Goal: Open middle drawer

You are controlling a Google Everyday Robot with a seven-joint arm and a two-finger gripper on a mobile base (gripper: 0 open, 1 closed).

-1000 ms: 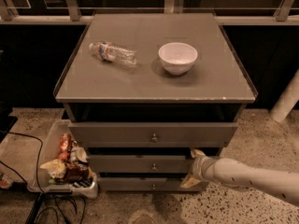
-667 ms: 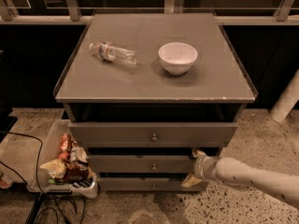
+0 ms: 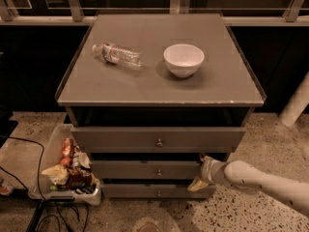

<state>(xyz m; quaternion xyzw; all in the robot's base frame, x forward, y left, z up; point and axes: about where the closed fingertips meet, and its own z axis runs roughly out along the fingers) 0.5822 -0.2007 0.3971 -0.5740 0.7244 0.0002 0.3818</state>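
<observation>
Claw sits at the right end of the middle drawer, with the arm coming in low from the right. It is spread wide. One finger is above the drawer front and the other is below it, so it brackets the right end. Can't tell if the pads touch the front.

The middle drawer is second of three in the cabinet. It looks shut or barely out, and its knob at centre is untouched. Top drawer sticks out further and overhangs it. Bottom drawer is just under the lower finger.

Step in hand, as I read it: get a hold on the right end, then pull.

- Close on the middle front only. The upper finger must stay under the top drawer's lip, and the lower one must stay off the bottom drawer.
- Pull straight out toward the camera and level. An off-centre pull from one end will likely skew the drawer and jam it, so go slow.
- A hold on the knob would pull truer if the end grip slips.

Bottle and bowl on the cabinet top could shift if the pull is jerked. Bin on the floor at the left is clear of the drawer's path.
</observation>
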